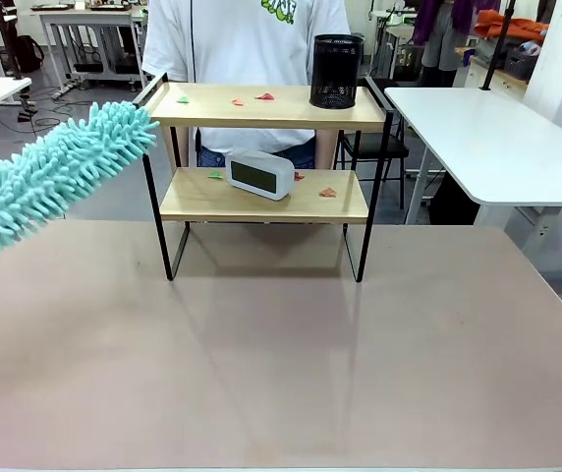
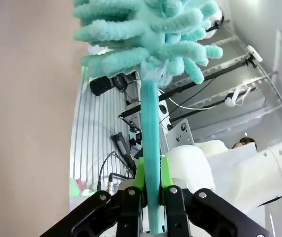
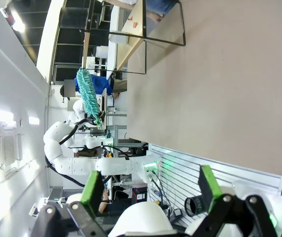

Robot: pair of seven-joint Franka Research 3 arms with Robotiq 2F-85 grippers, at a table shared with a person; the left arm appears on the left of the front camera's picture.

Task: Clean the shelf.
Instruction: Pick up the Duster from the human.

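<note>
The shelf (image 1: 291, 110) stands at the far middle of the table, and in the right wrist view the shelf (image 3: 131, 24) lies sideways at the top. Small red and green paper scraps (image 1: 264, 96) lie on both boards. A fluffy teal duster (image 1: 55, 172) reaches in from the left, its tip just beside the shelf's top left corner. My left gripper (image 2: 152, 174) is shut on the duster's teal handle (image 2: 151, 128), with the head (image 2: 146, 34) above. My right gripper (image 3: 150, 183) stands open and holds nothing, far from the shelf.
A black mesh cup (image 1: 337, 71) stands on the top board at the right. A white digital clock (image 1: 259, 174) sits on the lower board. A person in a white shirt (image 1: 242, 44) stands behind the shelf. A white table (image 1: 497, 138) stands at the right.
</note>
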